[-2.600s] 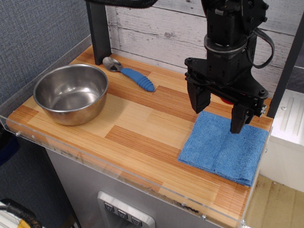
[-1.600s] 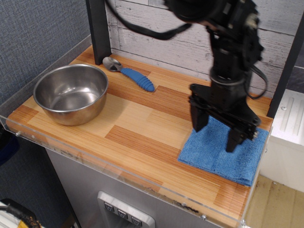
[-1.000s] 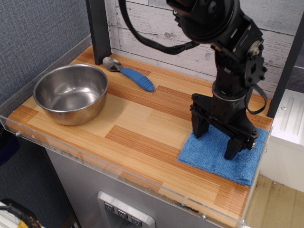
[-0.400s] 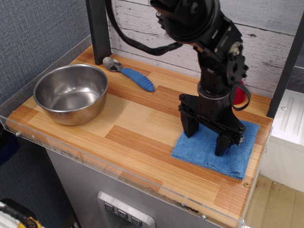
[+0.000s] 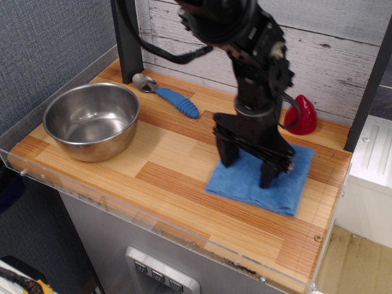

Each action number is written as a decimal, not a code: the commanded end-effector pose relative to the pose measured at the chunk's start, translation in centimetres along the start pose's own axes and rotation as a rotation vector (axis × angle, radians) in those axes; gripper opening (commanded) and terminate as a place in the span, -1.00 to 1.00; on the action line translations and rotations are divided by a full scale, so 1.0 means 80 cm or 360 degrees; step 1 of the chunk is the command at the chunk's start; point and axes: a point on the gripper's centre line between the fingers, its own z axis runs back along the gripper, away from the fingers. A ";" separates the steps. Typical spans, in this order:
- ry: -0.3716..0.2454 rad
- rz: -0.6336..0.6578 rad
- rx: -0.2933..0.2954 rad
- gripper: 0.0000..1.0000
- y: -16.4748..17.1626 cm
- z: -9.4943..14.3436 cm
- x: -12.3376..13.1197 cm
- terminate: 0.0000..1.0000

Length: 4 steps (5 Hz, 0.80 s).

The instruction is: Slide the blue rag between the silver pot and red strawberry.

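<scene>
Gripper [image 5: 248, 166] fingers stand spread apart and point straight down, both tips pressed on the blue rag [image 5: 260, 181], one near its left edge and one further right. It pins the cloth flat instead of pinching it, so the rag can be dragged over the wooden table [image 5: 177, 153] without lifting. The rag lies right of centre, near the red strawberry [image 5: 301, 115] at the back wall, and well apart from the silver pot [image 5: 92, 120] on the left.

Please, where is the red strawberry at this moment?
The red strawberry stands at the back right of the wooden table, close to the plank wall, just behind the blue rag and apart from it.
</scene>
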 end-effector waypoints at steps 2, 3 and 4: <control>-0.0076 0.0119 0.0009 1.00 0.068 0.008 0.035 -1.00; -0.0056 0.0155 0.0024 1.00 0.084 0.003 0.033 -1.00; -0.0047 0.0199 0.0039 1.00 0.100 0.001 0.031 -1.00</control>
